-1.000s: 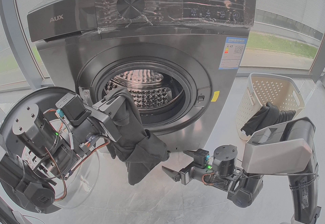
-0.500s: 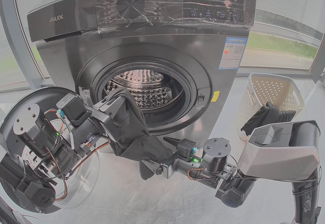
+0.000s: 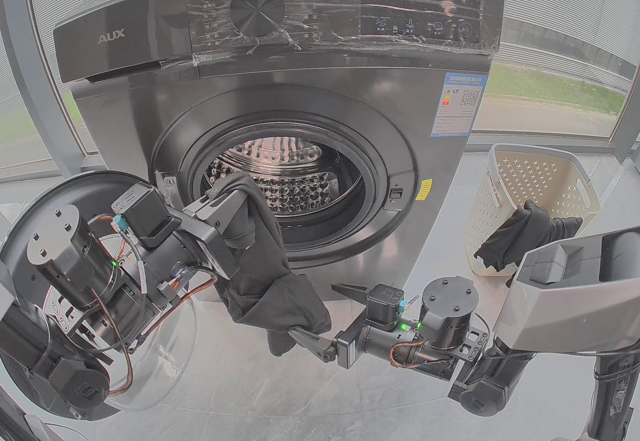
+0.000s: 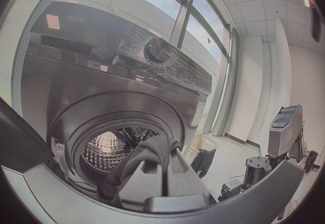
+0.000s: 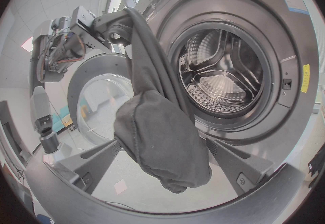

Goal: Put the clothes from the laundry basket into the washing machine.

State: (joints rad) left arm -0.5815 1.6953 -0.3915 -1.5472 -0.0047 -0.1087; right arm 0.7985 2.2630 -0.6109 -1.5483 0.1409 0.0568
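Treat this as the feeding step. With the left tool (image 3: 233, 204) clenched on the top bunch of the dark garment (image 3: 270, 282), just in front of the lower left rim of the drum opening (image 3: 287, 186) of the washing machine (image 3: 320, 96), judge most of the cloth to hang outside, below the door ring.

Note the right tool (image 3: 315, 312) released and spread wide at the sagging lower lump, one finger on each side in the right wrist view. Cannot tell contact with the cloth from here.

- Close the right tool on the thick lower lump rather than on a loose edge, to stop the fold slipping out.
- Lift that lump above the lip of the opening before pushing forward, or expect a snag on the seal.
- Carry both ends in together, deep into the drum, and let go only well past the rim.
- Steer clear of the open door (image 3: 163, 359), swung out on the left beside the left arm.

Count the task as barely begun: this garment not yet in, and a second dark garment (image 3: 523, 232) draped over the front edge of the laundry basket (image 3: 540, 179) on the floor to the right of the machine.
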